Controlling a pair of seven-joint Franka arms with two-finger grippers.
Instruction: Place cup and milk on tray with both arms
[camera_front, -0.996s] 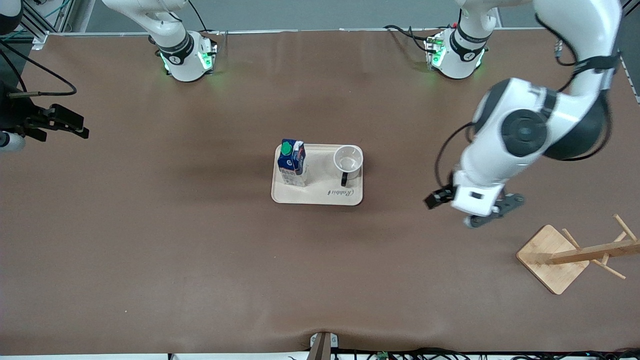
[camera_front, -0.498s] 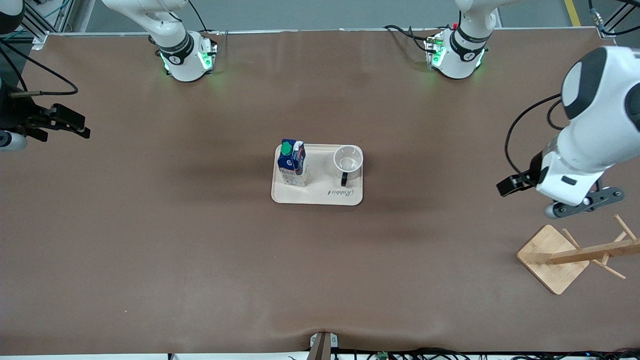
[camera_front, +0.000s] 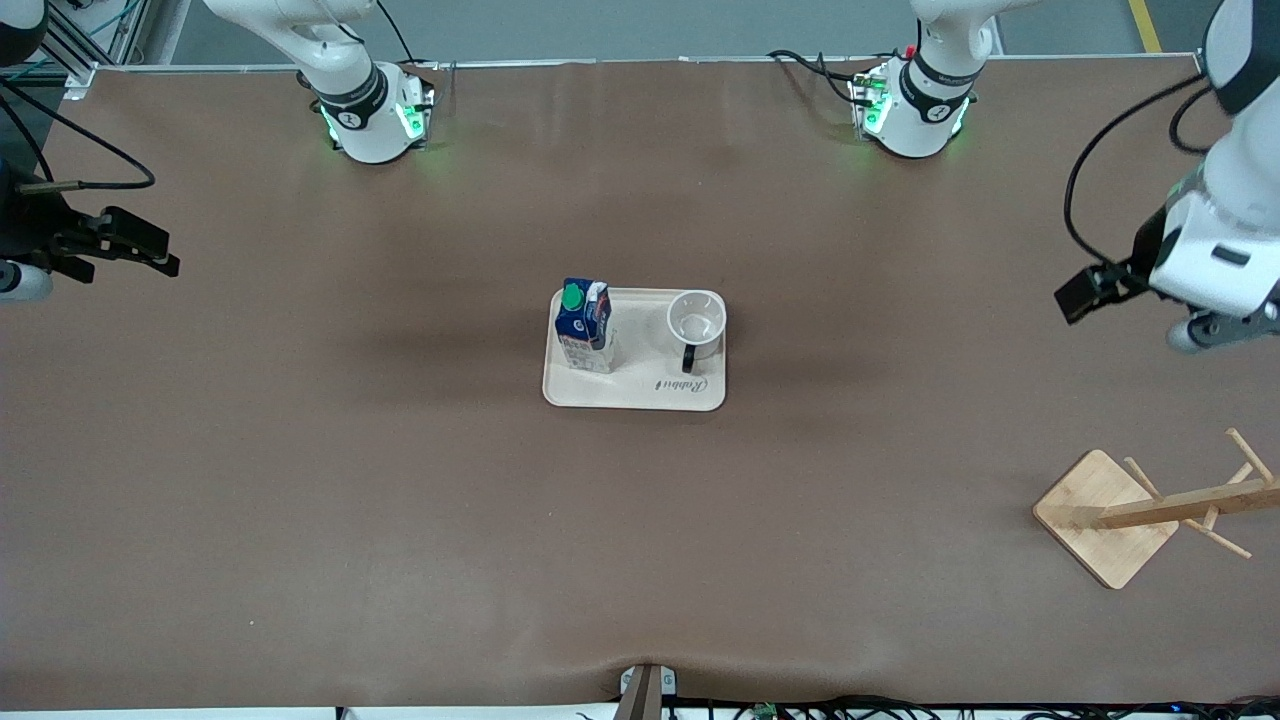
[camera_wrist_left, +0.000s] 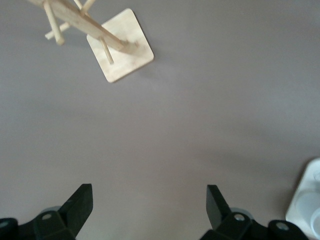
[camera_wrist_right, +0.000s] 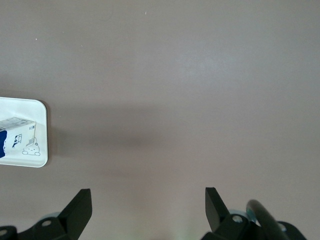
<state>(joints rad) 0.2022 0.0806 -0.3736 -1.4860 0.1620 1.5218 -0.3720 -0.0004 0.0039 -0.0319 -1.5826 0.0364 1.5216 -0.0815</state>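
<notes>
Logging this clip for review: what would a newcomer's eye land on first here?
The cream tray at the middle of the table, with the blue-and-white milk carton and the white cup both standing upright on it, side by side. Next, the two open, empty grippers up over bare table: the left gripper toward its own end, the right gripper toward its own. A wooden rack stands near the left arm's end, nearer the camera than the tray.

Worktop (camera_front: 400, 500) is showing a matt brown covering, smooth with faint ripples. Tray (camera_front: 640, 392) is looking like smooth cream plastic with slight sheen. Milk (camera_front: 584, 322) is appearing as printed carton with a green plastic cap. Cup (camera_front: 696, 322) is reading glossy white. Rack (camera_front: 1110, 515) is showing pale unfinished wood. Arm shells are gleaming white plastic.
</notes>
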